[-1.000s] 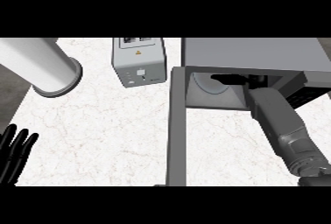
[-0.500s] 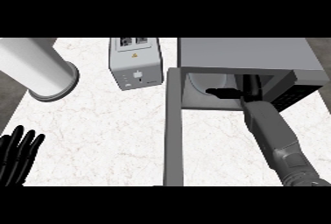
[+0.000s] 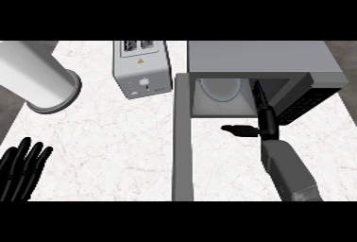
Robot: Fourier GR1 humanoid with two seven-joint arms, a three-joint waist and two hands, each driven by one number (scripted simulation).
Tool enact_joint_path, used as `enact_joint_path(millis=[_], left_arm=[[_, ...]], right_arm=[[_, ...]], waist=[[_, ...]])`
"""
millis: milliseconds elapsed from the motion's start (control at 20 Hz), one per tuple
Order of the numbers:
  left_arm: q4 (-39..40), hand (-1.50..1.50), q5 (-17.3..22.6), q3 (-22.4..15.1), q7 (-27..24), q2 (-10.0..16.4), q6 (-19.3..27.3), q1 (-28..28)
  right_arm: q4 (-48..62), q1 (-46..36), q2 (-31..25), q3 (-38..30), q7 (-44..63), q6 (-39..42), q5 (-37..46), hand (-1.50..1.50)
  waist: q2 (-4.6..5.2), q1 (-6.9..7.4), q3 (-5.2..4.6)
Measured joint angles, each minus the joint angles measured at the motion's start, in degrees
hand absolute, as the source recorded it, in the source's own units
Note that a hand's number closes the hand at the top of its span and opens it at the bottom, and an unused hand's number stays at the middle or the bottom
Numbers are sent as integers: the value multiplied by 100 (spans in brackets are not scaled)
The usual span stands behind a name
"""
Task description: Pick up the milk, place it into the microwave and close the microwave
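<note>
1 microwave (image 3: 258,56), 1 toaster (image 3: 143,71), 2 hands (image 3: 21,172) (image 3: 266,124)

A grey toaster (image 3: 143,68) is standing in the upper middle of the frame. Its two slots are showing at its top edge, a small yellow triangle label is sitting on its upper face, and a few small controls are showing toward its lower end. A big white cylinder (image 3: 31,71) is filling the upper left, running off the frame's left edge and ending in a grey rim at its lower right. Both are resting on a white marbled counter (image 3: 118,151), apart from each other. Dark floor (image 3: 5,123) is showing past the counter's left edge.
</note>
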Motion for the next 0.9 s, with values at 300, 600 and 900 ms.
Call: enact_joint_path(millis=[300, 600, 900], left_arm=[[-4, -150, 116, -309, 87, 71, -314, 64], [230, 150, 68, -664, 174, 267, -712, -128], [757, 150, -228, -888, 117, 233, -761, -681]], right_arm=[[-767, 1141, 227, 125, -156, 383, -238, -150], [-1621, 2246, 331, 375, -288, 1147, -433, -150], [-2749, 3493, 351, 657, -539, 1598, -563, -150]], waist=[[25, -73, 21], [49, -83, 27], [67, -57, 30]])
